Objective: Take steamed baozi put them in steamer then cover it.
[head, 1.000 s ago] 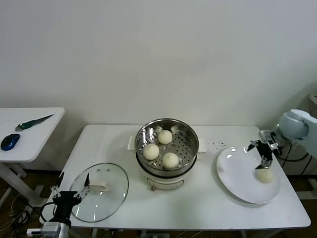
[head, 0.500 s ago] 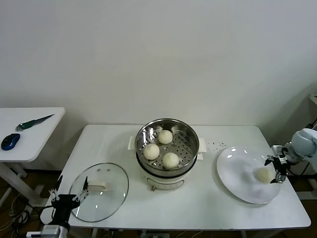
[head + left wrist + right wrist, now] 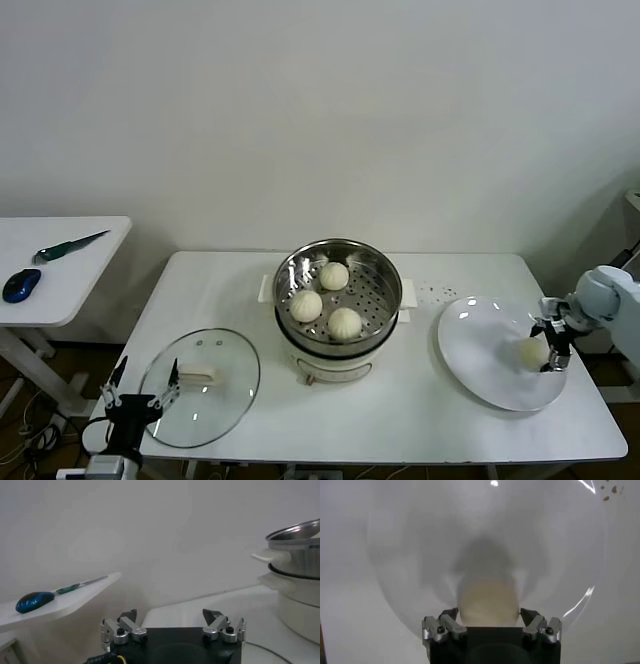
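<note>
The steel steamer (image 3: 383, 282) on its white cooker base stands mid-table with three cream baozi in it (image 3: 334, 276), (image 3: 306, 305), (image 3: 344, 322). A fourth baozi (image 3: 531, 351) lies on the white plate (image 3: 480, 340) at the right. My right gripper (image 3: 550, 348) is low at this bun's right side. In the right wrist view the gripper (image 3: 489, 614) is open, with the bun (image 3: 487, 600) between its fingers and a small gap on each side. The glass cover (image 3: 215, 400) lies flat at the front left. My left gripper (image 3: 140, 398) is open and empty beside it.
A side table (image 3: 60, 300) at the far left holds a blue mouse (image 3: 21, 285) and a green-handled tool (image 3: 68, 246). The plate reaches close to the table's right edge. The left wrist view shows the steamer's side (image 3: 295, 545) and the mouse (image 3: 35, 601).
My right gripper came down from above the plate to the bun's right side, then moved in so the bun sits between its fingers. The left gripper shifted slightly.
</note>
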{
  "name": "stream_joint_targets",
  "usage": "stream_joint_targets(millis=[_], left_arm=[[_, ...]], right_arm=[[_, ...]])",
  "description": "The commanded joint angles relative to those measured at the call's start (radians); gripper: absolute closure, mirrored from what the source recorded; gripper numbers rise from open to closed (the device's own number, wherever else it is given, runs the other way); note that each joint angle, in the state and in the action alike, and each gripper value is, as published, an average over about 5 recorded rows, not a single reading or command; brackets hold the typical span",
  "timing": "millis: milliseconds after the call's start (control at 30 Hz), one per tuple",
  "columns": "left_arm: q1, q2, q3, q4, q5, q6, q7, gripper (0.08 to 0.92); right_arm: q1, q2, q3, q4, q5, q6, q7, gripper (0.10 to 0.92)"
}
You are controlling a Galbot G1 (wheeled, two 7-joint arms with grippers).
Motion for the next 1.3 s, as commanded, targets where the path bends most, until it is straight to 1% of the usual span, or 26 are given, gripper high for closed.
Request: stream_joint_targets(millis=[33, 200, 400, 533, 700, 800, 933, 1067, 1300], left_arm=[[0.001, -0.002, 0.000, 0.002, 0.004, -0.001, 0.000, 0.177], [0.002, -0.003, -0.001, -0.001, 0.005, -0.002, 0.000, 0.177], [0.006, -0.002, -0.004, -0.003, 0.002, -0.003, 0.000, 0.177], [0.008, -0.003, 0.000, -0.003, 0.002, -0.005, 0.001, 0.177], [0.012, -0.002, 0.010, -0.011, 0.001, -0.002, 0.013, 0.177], [0.013, -0.004, 0.021, -0.015, 0.002, -0.004, 0.015, 0.177], [0.015, -0.007, 0.033, -0.023, 0.004, -0.008, 0.015, 0.177], [0.027, -0.002, 0.039, -0.033, -0.007, -0.010, 0.024, 0.177], [0.016, -0.009, 0.059, -0.035, -0.027, -0.006, 0.029, 0.177]], right_arm=[[0.004, 0.037, 0.009, -0.046, -0.021, 0.006, -0.003, 0.203], [0.012, 0.031, -0.006, -0.038, -0.001, 0.003, -0.008, 0.205], [0.049, 0.010, -0.049, -0.014, 0.044, -0.010, -0.011, 0.305], [0.130, -0.006, -0.132, 0.014, 0.109, -0.026, -0.012, 0.337], [0.366, -0.004, -0.363, 0.052, 0.278, -0.055, -0.014, 0.346], [0.551, 0.028, -0.536, 0.077, 0.387, -0.083, -0.010, 0.347], [0.783, 0.112, -0.762, 0.106, 0.562, -0.119, -0.003, 0.347], [0.942, 0.217, -0.900, 0.135, 0.715, -0.154, 0.013, 0.347], [1.049, 0.373, -1.016, 0.196, 0.922, -0.215, 0.062, 0.347]])
